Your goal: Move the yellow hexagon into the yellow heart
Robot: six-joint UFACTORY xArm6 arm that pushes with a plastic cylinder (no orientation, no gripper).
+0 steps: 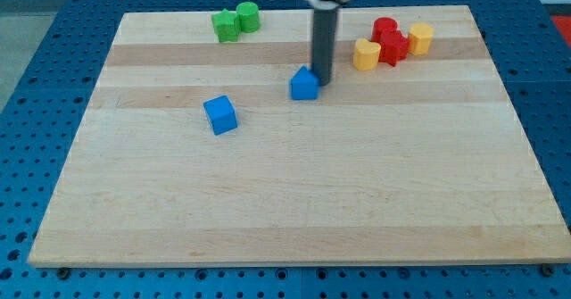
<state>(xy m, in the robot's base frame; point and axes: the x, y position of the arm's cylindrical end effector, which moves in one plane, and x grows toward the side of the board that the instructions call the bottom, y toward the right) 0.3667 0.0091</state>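
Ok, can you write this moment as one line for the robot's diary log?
my tip: touching blue block | yellow hexagon: right of red blocks | yellow heart: left of them | push: not begun

Two green blocks (235,21), two blue (220,115), red pair (390,40), possibly touching; wooden board (294,192).

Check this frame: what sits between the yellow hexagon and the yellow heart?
In the camera view, red blocks lie between the yellow hexagon and the yellow heart, touching both. My tip is left of them, beside a blue block.
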